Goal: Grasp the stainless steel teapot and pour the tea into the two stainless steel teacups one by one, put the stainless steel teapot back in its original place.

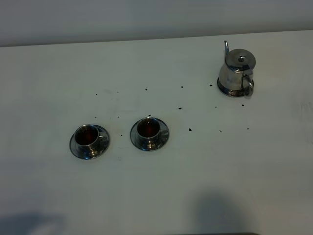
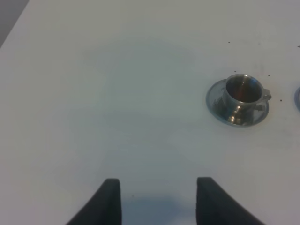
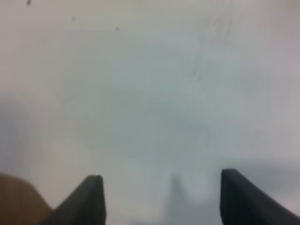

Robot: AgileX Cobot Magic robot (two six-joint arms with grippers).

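The left gripper (image 2: 158, 201) hangs above the surface with its two dark fingers (image 2: 110, 202) spread apart, holding nothing. The right gripper (image 3: 161, 201) likewise has its fingers (image 3: 89, 199) parted wide and empty.

Teapot (image 1: 237, 73) behind-right of both teacups (image 1: 89, 136)

Shiny silver on the stainless steel teapot (image 1: 236, 73), darker at the base. Same mirrored silver on the left teacup (image 1: 88, 137) and right teacup (image 1: 148, 129), each showing dark reddish-brown tea inside. Plain white across the table (image 1: 161, 186), speckled with small black spots (image 1: 190, 129). Matte black on the left gripper (image 2: 158, 201) and right gripper (image 3: 161, 199) fingers.
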